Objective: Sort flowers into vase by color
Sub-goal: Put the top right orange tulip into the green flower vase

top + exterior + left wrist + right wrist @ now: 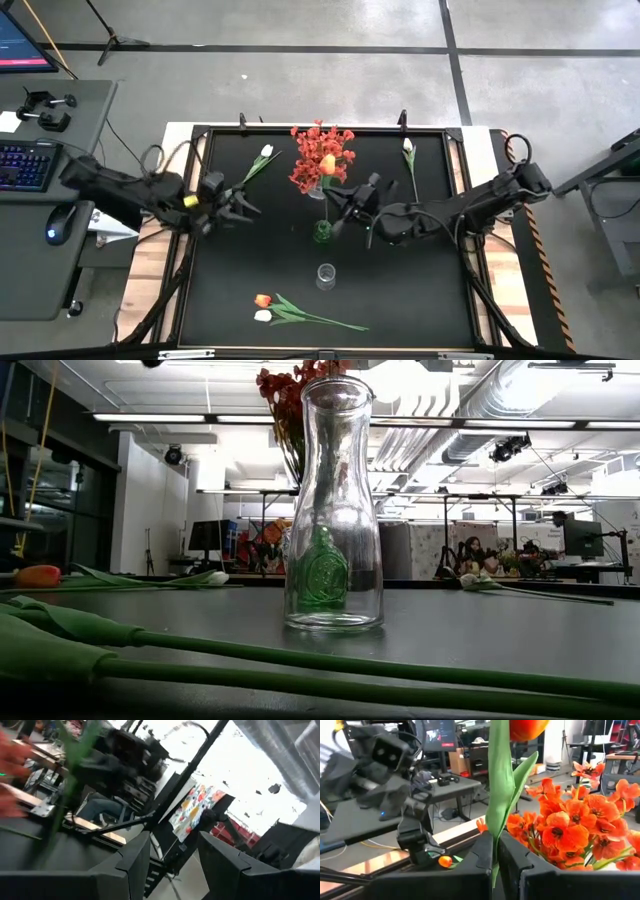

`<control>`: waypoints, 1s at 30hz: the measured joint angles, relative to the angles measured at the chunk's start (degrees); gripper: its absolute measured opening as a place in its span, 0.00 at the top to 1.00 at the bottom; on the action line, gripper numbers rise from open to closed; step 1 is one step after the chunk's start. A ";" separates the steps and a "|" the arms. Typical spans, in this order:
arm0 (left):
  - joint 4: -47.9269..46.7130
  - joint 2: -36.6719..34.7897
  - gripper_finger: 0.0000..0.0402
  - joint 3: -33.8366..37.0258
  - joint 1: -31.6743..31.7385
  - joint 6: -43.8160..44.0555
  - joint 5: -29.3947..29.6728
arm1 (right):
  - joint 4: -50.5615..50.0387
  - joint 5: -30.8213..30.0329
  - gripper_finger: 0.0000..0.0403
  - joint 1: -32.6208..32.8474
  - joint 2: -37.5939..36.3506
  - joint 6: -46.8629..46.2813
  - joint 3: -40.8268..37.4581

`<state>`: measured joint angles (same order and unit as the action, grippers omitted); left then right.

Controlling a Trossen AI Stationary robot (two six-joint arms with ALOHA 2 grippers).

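Note:
My right gripper (338, 203) is shut on an orange tulip (527, 727) held next to the red blossom spray (322, 155). That spray stands in a clear vase behind the green vase (322, 232). An empty clear vase (326, 275) stands nearer the front edge. My left gripper (245, 205) hovers open left of the green vase, with nothing between its fingers (135, 862). White tulips lie at the far left (265, 153) and far right (408, 150). An orange tulip (262, 300) and a white tulip (262, 316) lie near the front. My right gripper pinches the orange tulip's green stem and leaf (495, 827) between its two fingers, below the bloom. The fingers come in level from the table's right and lie across the stem. The tulip stands upright, bloom above the fingers, lifted clear of the table.
The black mat (420, 290) has free room at the right and near right. A desk with a keyboard (25, 165) and mouse stands left of the table. In the low view the near tulips' stems (300, 660) run across in front of the clear vase (333, 510).

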<state>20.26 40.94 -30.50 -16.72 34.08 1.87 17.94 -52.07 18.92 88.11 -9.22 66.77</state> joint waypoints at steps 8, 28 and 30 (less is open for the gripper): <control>11.16 15.80 0.62 0.04 -12.35 -3.01 15.11 | -0.51 6.97 1.00 -0.73 -0.45 -1.43 -2.38; 16.63 13.65 0.62 0.04 -16.77 -10.66 32.14 | 26.44 11.30 1.00 -4.42 -0.50 7.01 -15.03; 16.68 13.65 0.62 0.04 -16.77 -11.98 32.32 | 25.95 10.97 1.00 -4.57 -0.54 7.92 -15.09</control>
<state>36.94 54.59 -30.46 -33.50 22.11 34.19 43.88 -41.10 14.35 87.57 -1.31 51.68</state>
